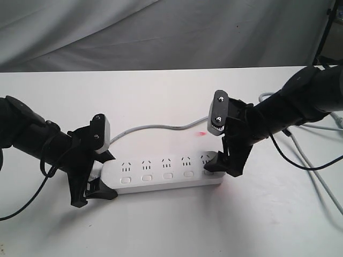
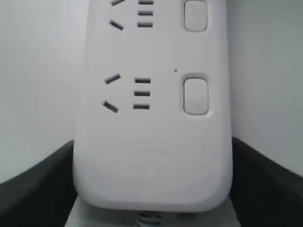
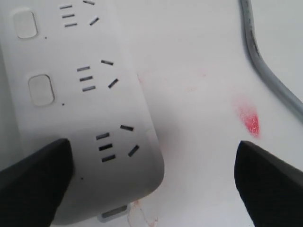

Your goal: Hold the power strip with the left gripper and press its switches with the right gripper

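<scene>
White power strip (image 1: 166, 171) flat on a white table (image 1: 161, 85), lying left to right, one gripper at each end.

Left gripper (image 1: 102, 174): pinching the strip's left end, black fingers (image 2: 38, 187) against both long edges. Grey cord (image 1: 155, 127): leaves that end and curves away behind the strip. Switches (image 1: 146, 178): four show in a row along the near edge. Red mark (image 1: 201, 133): on the table behind the right end. Right gripper (image 1: 225, 167): spread wide, one finger over the fifth switch's spot, contact unclear, the other above bare table.
</scene>
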You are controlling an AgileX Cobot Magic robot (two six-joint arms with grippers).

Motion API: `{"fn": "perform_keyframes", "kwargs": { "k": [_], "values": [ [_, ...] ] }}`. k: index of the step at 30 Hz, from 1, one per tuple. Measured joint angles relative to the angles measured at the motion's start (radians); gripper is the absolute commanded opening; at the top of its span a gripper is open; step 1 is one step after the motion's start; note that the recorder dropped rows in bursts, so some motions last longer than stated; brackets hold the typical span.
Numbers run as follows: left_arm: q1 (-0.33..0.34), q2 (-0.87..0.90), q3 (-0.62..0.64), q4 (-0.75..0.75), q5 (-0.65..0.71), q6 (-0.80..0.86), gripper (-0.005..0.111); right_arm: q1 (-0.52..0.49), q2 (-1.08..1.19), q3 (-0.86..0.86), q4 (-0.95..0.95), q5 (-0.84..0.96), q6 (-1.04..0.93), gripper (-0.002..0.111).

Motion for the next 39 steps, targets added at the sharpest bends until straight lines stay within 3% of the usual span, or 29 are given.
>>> {"fn": "perform_keyframes", "kwargs": {
  "k": [22, 39],
  "values": [
    [0.000, 0.000, 0.000, 0.000, -0.003, 0.000, 0.000, 0.000, -0.132, -0.016, 0.032, 0.087, 0.029, 0.085],
    [0.000, 0.000, 0.000, 0.000, -0.003, 0.000, 0.000, 0.000, -0.132, -0.016, 0.088, -0.011, 0.029, 0.083]
  ]
}}
